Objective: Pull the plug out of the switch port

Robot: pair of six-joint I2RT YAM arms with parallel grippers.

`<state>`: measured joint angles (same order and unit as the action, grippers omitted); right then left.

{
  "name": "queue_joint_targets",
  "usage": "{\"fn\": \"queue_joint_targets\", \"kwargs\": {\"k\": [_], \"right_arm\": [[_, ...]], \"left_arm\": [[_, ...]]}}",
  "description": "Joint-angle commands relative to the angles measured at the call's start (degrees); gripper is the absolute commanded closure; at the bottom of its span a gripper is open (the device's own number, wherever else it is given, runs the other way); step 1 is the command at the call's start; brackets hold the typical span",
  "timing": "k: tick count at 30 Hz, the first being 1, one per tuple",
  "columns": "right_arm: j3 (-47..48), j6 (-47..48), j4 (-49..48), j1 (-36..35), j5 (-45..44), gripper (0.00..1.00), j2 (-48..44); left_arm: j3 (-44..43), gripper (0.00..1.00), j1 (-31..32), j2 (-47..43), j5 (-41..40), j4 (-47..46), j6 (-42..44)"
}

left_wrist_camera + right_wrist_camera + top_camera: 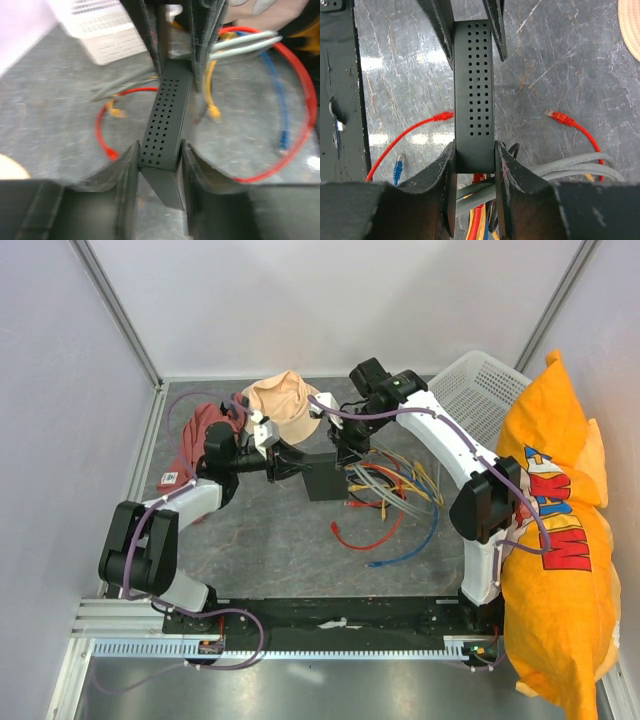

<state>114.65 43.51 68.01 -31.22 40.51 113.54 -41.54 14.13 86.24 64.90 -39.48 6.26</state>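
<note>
The switch (474,85), a thin black box, is held on its edge near the middle of the grey table (270,550), just in front of the peach hat (285,400); its narrow perforated side is turned up toward both wrist cameras; whether it rests on the table or is lifted a little, I cannot tell. The left gripper (159,150) pinches one end of the switch, its two fingers pressed on the broad flat faces; the right gripper (474,150) pinches the opposite end in the same way, so the two grippers face each other along the box. At the right gripper's end a bundle of cables (570,167), grey, red and yellow, passes under the fingers; whether a plug sits in a port there is hidden. A loose red plug (559,117) and a blue plug (398,167) lie on the table beside the switch; a white basket (470,385) and an orange bag (555,540) are at the right side.
</note>
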Motion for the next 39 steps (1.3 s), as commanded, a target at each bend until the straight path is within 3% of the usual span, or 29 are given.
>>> {"fn": "queue_joint_targets", "kwargs": {"k": [1,2,6,7,10,11,12,17,21,26,34,39], "right_arm": [[4.4,-1.4,-1.0,-0.7,7.9,0.9,0.5],[4.5,-1.6,-1.3,-0.8,7.8,0.89,0.8],[5.6,-2.1,-1.5,-0.8,6.3,0.68,2.7],[7.0,-2.5,-1.6,-0.7,5.9,0.51,2.8],[11.8,-7.0,-3.9,-0.6,4.1,0.23,2.7],[12.8,-9.8,-7.9,-0.4,3.0,0.08,2.3],[13.7,-12.2,-10.3,-0.3,2.6,0.02,1.0],[8.8,-23.0,-24.6,-0.2,2.1,0.02,-5.2],[-0.7,-19.2,-26.7,-0.8,1.2,0.02,-9.9],[-6.1,-16.4,-25.3,-1.2,1.7,0.02,-11.6],[-15.2,-8.5,-20.2,-2.7,1.2,0.05,-12.6],[-21.0,-8.2,-22.3,-3.1,-2.1,0.08,-12.7]], "left_arm": [[-5.2,0.87,1.1,2.5,10.1,8.2,-3.6],[-7.5,0.98,1.1,3.4,10.6,10.0,-5.5],[-10.4,0.98,1.1,4.7,8.2,17.8,-11.8],[-11.0,0.98,1.1,4.5,7.4,22.0,-11.6],[-14.8,0.98,0.7,4.5,6.6,32.1,-12.1],[-16.7,0.98,0.1,4.6,6.6,33.8,-12.8],[-17.3,0.98,-0.4,5.2,6.9,35.2,-16.2],[-19.5,0.98,-4.3,7.4,8.0,35.4,-29.0],[-20.3,0.98,-6.0,11.1,9.8,35.4,-41.3],[-19.4,0.98,-7.9,16.7,9.4,35.7,-47.9],[-20.1,0.98,-9.0,25.5,6.6,39.1,-50.4],[-24.4,0.98,-9.6,28.3,1.5,53.0,-39.8]]}}
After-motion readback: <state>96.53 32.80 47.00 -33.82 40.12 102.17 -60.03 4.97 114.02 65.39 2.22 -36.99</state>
